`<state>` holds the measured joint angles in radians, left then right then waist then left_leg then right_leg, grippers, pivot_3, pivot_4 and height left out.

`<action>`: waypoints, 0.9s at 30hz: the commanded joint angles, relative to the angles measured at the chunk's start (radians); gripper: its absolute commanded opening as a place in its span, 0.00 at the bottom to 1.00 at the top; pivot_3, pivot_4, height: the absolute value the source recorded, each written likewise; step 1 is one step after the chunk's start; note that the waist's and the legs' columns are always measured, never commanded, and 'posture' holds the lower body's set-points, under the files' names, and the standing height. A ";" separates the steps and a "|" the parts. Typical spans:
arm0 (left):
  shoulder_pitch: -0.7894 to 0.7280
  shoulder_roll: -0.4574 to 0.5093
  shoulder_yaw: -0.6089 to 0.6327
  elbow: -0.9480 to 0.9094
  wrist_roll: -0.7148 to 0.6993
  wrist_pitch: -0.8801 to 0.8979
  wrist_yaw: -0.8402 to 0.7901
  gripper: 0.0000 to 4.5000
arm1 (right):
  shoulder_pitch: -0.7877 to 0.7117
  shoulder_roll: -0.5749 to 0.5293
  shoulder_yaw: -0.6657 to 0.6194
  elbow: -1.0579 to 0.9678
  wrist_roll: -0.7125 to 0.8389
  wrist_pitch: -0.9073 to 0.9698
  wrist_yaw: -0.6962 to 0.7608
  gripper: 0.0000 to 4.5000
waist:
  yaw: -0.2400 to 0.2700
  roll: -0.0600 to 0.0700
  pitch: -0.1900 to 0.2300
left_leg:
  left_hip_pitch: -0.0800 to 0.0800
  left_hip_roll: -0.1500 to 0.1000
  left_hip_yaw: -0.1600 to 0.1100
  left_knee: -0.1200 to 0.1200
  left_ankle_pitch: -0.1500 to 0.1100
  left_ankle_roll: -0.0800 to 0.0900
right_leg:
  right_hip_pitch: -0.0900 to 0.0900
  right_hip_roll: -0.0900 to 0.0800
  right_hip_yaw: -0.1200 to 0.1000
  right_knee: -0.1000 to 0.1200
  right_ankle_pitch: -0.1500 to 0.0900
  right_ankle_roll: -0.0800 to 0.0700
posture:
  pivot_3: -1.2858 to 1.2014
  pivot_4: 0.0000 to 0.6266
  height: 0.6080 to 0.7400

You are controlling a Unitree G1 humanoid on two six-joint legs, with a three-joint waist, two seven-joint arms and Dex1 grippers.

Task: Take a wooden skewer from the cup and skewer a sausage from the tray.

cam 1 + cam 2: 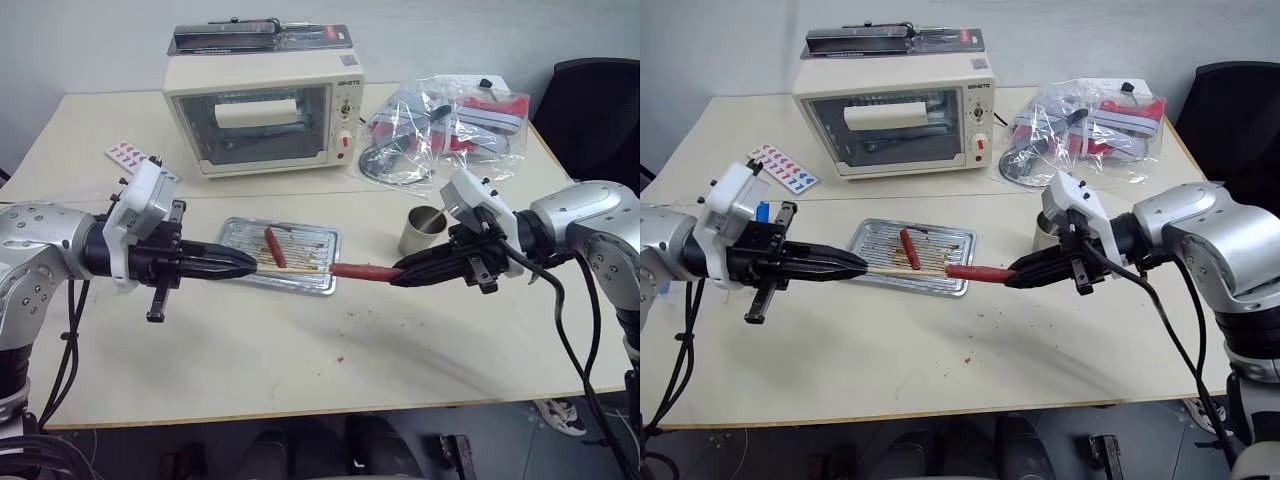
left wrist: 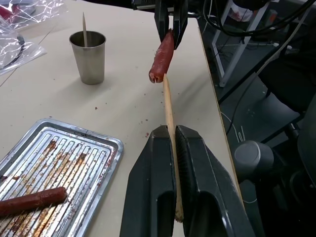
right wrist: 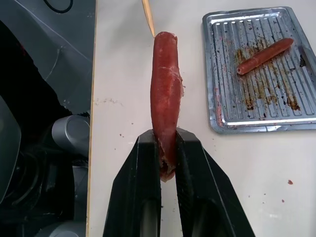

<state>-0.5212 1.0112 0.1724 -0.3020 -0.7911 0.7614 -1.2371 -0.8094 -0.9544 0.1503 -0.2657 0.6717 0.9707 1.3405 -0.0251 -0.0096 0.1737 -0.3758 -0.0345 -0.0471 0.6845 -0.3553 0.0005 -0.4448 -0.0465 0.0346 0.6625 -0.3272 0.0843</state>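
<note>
The wooden skewer is clamped between the closed fingers of the left gripper, its tip meeting the near end of the sausage; whether the point has entered the meat is hard to tell. That sausage is pinched at its other end by the right gripper, held in the air just off the tray's three o'clock edge. The skewer's rear end shows between the left fingers. A second sausage lies on the tray toward its ten o'clock side. The cup, with another stick standing in it, sits between two and three o'clock from the tray, partly covered by the right gripper's wrist.
</note>
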 commanded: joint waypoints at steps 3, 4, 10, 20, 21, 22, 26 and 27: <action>-0.013 0.012 0.004 0.031 0.018 -0.028 -0.017 0.00 | -0.001 -0.012 -0.039 -0.021 0.028 0.001 0.006 0.05 | 0.000 0.000 0.000 | 0.000 0.000 0.000 0.000 0.000 0.000 | 0.000 0.000 0.000 0.000 0.000 0.000 | 0.52 0.24 1.00; -0.013 0.015 0.005 0.037 0.021 -0.031 -0.021 0.00 | 0.001 -0.013 -0.041 -0.021 0.029 0.001 0.007 0.05 | -0.001 0.000 0.000 | 0.000 0.000 0.000 0.000 0.000 0.000 | 0.000 0.000 0.000 0.000 0.000 0.000 | 0.52 0.24 1.00; -0.011 0.016 0.005 0.041 0.028 -0.038 -0.028 0.00 | 0.006 -0.017 -0.047 -0.023 0.038 0.006 0.001 0.05 | 0.000 0.000 0.000 | 0.000 0.000 0.000 0.000 0.000 0.000 | 0.000 0.000 0.000 0.000 0.000 0.000 | 0.52 0.24 1.00; 0.000 0.002 0.004 0.023 0.025 -0.036 -0.022 0.00 | -0.012 -0.005 -0.050 -0.007 0.044 0.011 -0.009 0.05 | 0.000 0.000 0.000 | 0.000 0.000 0.000 0.000 0.000 0.000 | 0.000 0.000 0.000 0.000 0.000 0.000 | 0.52 0.24 1.00; 0.002 0.001 0.003 0.020 0.025 -0.036 -0.022 0.00 | -0.012 -0.004 -0.050 -0.008 0.045 0.012 -0.010 0.05 | 0.000 0.000 0.000 | 0.000 0.000 0.000 0.000 0.000 0.000 | 0.000 0.000 0.000 0.000 0.000 0.000 | 0.52 0.24 1.00; 0.003 0.001 0.003 0.017 0.024 -0.036 -0.021 0.00 | -0.012 -0.003 -0.049 -0.008 0.045 0.012 -0.011 0.05 | 0.000 0.000 0.000 | 0.000 0.000 0.000 0.000 0.000 0.000 | 0.000 0.000 0.000 0.000 0.000 0.000 | 0.52 0.24 1.00; 0.002 -0.001 0.002 0.015 0.023 -0.035 -0.019 0.00 | -0.012 -0.002 -0.049 -0.007 0.049 0.012 -0.015 0.05 | 0.000 0.000 0.000 | 0.000 0.000 0.000 0.000 0.000 0.000 | 0.000 0.000 0.000 0.000 0.000 0.000 | 0.52 0.24 1.00; 0.002 -0.001 0.001 0.015 0.023 -0.036 -0.019 0.00 | -0.012 -0.002 -0.048 -0.007 0.050 0.012 -0.016 0.05 | 0.000 0.000 0.000 | 0.000 0.000 0.000 0.000 0.000 0.000 | 0.000 0.000 0.000 0.000 0.000 0.000 | 0.52 0.24 1.00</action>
<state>-0.5181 1.0107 0.1659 -0.2633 -0.7621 0.7380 -1.2566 -0.8022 -0.9546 0.1458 -0.2646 0.7032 0.9830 1.3261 -0.0252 -0.0096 0.1737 -0.3758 -0.0345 -0.0471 0.6845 -0.3553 0.0005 -0.4448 -0.0465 0.0345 0.6626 -0.3272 0.0843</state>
